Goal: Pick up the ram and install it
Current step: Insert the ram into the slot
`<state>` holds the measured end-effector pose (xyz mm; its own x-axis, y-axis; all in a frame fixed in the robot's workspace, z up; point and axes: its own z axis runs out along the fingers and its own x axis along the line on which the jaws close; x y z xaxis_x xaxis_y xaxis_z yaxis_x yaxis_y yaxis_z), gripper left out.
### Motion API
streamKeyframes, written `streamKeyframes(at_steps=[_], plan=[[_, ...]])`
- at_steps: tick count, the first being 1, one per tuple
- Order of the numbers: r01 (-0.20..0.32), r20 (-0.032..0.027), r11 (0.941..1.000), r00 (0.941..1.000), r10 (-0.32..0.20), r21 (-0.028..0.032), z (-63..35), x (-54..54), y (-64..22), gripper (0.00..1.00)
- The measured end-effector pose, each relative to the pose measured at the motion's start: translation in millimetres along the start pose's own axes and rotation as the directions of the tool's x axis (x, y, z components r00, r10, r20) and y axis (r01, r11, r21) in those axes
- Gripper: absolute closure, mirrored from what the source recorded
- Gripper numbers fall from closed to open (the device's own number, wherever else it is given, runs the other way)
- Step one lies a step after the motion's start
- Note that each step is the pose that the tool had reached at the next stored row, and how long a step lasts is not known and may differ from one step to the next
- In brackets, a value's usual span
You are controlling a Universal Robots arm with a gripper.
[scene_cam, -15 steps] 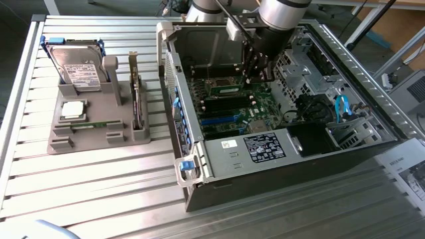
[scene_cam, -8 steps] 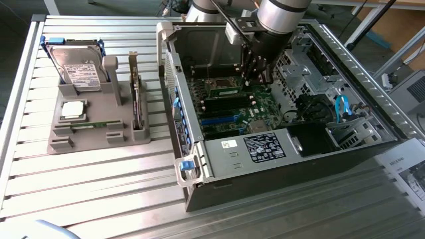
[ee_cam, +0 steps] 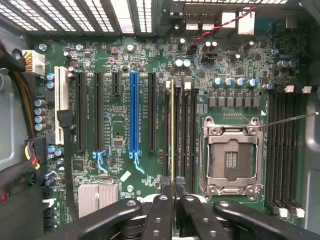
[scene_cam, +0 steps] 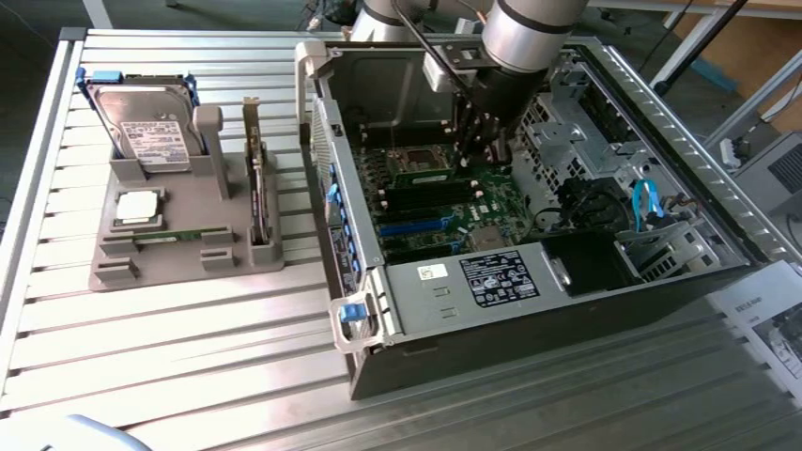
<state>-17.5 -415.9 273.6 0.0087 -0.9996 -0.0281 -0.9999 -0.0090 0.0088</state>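
Your tool (ee_cam: 173, 191) clamped tight on ram (ee_cam: 172, 130), stick edge-on over motherboard (ee_cam: 120, 65) slots beside empty CPU socket (ee_cam: 231, 160); exterior view, parts tray (scene_cam: 163, 268) at 9 o'clock of case (scene_cam: 527, 366)

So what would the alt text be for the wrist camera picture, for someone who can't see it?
The end effector grips the ram edge-on, lined up with the memory slots of a green motherboard. An empty processor socket lies beside those slots.
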Motion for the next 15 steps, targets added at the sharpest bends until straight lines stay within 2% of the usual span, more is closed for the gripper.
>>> streamKeyframes(at_steps=[15], plan=[[0.0, 0.0, 1.0, 1.0, 0.0, 0.0, 14.0, 0.4, -0.1, 0.88]])
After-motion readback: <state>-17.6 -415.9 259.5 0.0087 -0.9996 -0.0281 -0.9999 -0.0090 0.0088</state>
